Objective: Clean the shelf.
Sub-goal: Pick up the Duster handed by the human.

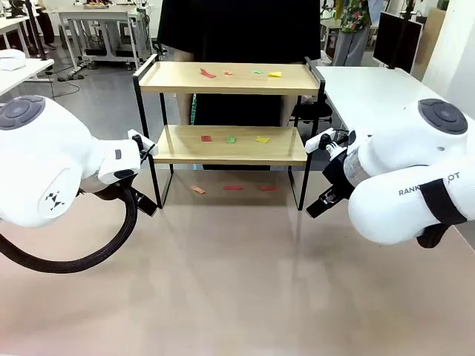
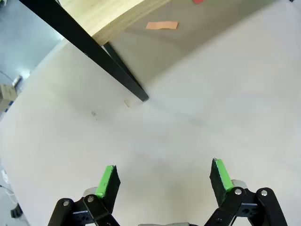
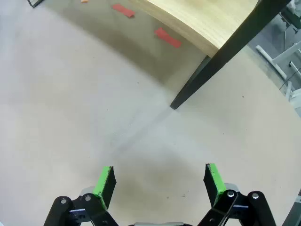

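The shelf (image 1: pixel 230 79) stands at the table's far middle, two wooden boards in a black frame. Small coloured paper scraps (image 1: pixel 208 73) lie on its top board, more scraps (image 1: pixel 231 139) on the lower board, and a few (image 1: pixel 233 188) on the table beneath. My left gripper (image 1: pixel 146 205) hangs by the shelf's front left leg (image 2: pixel 124 77), open and empty (image 2: pixel 163 165); an orange scrap (image 2: pixel 162 25) lies beyond it. My right gripper (image 1: pixel 320 204) hangs by the front right leg (image 3: pixel 197 89), open and empty (image 3: pixel 159 167), with red scraps (image 3: pixel 168 37) ahead of it.
A person in black (image 1: pixel 237 30) stands right behind the shelf. A white desk (image 1: pixel 371 93) adjoins it at the right. The beige tabletop (image 1: pixel 237 282) stretches wide and bare in front of both arms.
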Controlling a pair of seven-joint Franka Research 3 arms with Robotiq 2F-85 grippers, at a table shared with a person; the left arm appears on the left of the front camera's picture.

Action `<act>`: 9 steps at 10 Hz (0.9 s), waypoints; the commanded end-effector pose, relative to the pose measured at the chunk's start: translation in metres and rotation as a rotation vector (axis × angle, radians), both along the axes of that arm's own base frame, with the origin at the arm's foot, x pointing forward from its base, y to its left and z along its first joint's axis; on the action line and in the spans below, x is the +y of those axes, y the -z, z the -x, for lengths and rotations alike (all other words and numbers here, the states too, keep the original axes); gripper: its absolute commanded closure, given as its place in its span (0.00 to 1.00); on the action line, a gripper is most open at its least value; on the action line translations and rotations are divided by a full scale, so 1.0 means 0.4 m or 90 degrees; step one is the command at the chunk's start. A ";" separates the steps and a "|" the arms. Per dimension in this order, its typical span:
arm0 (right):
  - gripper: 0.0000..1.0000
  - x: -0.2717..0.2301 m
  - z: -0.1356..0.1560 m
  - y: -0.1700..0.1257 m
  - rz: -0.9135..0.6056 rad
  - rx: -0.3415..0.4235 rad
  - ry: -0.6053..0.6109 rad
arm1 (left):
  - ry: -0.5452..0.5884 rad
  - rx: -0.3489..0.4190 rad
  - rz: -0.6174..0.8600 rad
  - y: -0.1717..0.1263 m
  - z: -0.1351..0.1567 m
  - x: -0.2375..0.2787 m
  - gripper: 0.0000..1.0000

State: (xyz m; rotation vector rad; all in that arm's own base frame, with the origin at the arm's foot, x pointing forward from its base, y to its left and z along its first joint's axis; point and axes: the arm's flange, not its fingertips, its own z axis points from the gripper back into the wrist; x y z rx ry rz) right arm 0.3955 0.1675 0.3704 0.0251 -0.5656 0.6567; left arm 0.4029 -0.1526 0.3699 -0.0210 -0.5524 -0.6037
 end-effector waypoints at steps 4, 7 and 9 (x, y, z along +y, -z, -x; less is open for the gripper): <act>0.00 0.000 0.000 0.000 0.000 0.000 0.000 | 0.000 0.000 0.000 0.000 0.000 0.000 0.00; 0.00 0.000 0.000 0.000 0.000 0.000 0.000 | 0.000 0.000 0.000 0.000 0.000 0.000 0.00; 0.00 0.000 0.000 0.000 0.000 0.000 0.000 | 0.000 0.000 0.000 0.000 0.000 0.000 0.00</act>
